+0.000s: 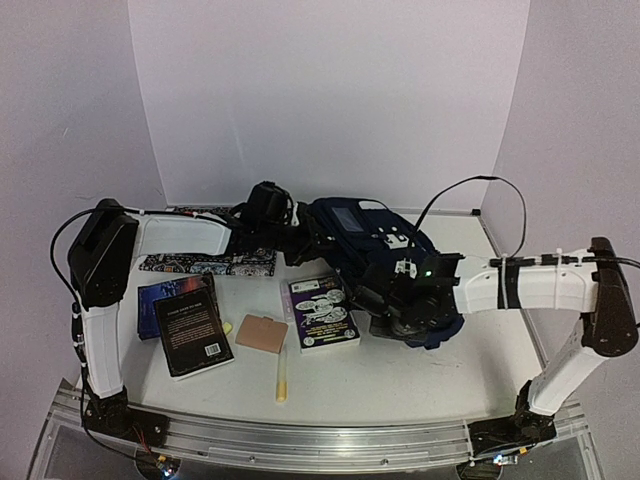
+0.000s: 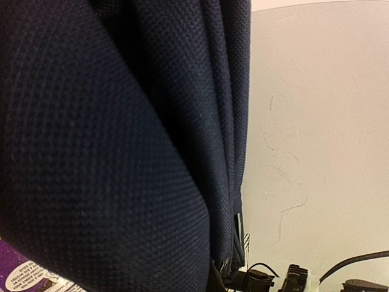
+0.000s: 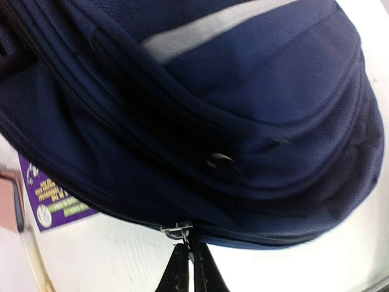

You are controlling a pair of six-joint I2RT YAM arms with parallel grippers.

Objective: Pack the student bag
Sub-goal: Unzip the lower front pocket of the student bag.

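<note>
Student bag [image 1: 370, 235], large navy-blue fabric backpack: unopened. Right gripper [image 3: 187, 258] pinching metal zip pull [image 3: 177, 230]. Left gripper [image 1: 298, 232] closed. Purple paperback book [image 1: 323, 312] beside bag, unpacked.

No wording can be made out anywhere. Lettering and pictures are printed on the cover of the purple book [image 1: 323, 312], but they are too small to be read from above; in both wrist views its lines of print are seen only blurred. Pale lines of print and a white barcode patch [image 1: 212, 349] are carried by the black book [image 1: 193, 337], none legible.
</note>
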